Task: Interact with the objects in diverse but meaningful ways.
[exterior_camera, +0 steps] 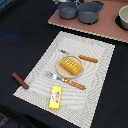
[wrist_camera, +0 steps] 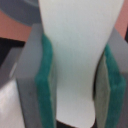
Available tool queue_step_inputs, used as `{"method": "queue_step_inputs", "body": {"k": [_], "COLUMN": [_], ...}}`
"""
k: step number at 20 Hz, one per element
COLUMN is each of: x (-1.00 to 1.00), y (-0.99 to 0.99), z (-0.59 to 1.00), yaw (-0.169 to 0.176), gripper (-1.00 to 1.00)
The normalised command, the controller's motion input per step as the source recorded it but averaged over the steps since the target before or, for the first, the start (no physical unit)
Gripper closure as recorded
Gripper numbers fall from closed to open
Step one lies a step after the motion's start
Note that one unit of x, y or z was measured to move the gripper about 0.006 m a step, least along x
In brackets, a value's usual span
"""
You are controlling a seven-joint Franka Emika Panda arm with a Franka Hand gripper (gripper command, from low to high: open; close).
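In the wrist view my gripper (wrist_camera: 75,80) is shut on a white flat piece (wrist_camera: 77,45) that fills the gap between the green pads (wrist_camera: 46,85); no blue shows on it. The gripper is out of the exterior view. There, an orange-yellow ridged bread block (exterior_camera: 70,66) lies on a small plate (exterior_camera: 62,71) on the placemat (exterior_camera: 95,95). A yellow flat packet (exterior_camera: 56,97) lies near the mat's front edge. A brown sausage stick (exterior_camera: 20,80) lies across the mat's edge at the exterior view's left. Two grey-blue pots (exterior_camera: 67,10) (exterior_camera: 90,13) stand at the back.
The pots stand on a pinkish board (exterior_camera: 100,27) with a white bowl (exterior_camera: 123,17) at its right end. A fork (exterior_camera: 65,80) and a knife (exterior_camera: 82,57), both orange-handled, flank the plate. The table is black.
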Motion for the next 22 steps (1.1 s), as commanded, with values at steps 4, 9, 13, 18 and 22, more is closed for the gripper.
{"method": "queue_step_inputs", "body": {"k": [4,9,13,18,22], "x": [0.33,0.46,0.5,0.49,0.58], "y": [0.61,0.64,0.51,0.45,0.42], "z": [0.05,0.1,0.11,0.1,0.18], "yaw": [-0.026,-0.029,-0.053,-0.05,-0.052], "gripper": [1.0,1.0,1.0,1.0,1.0]}}
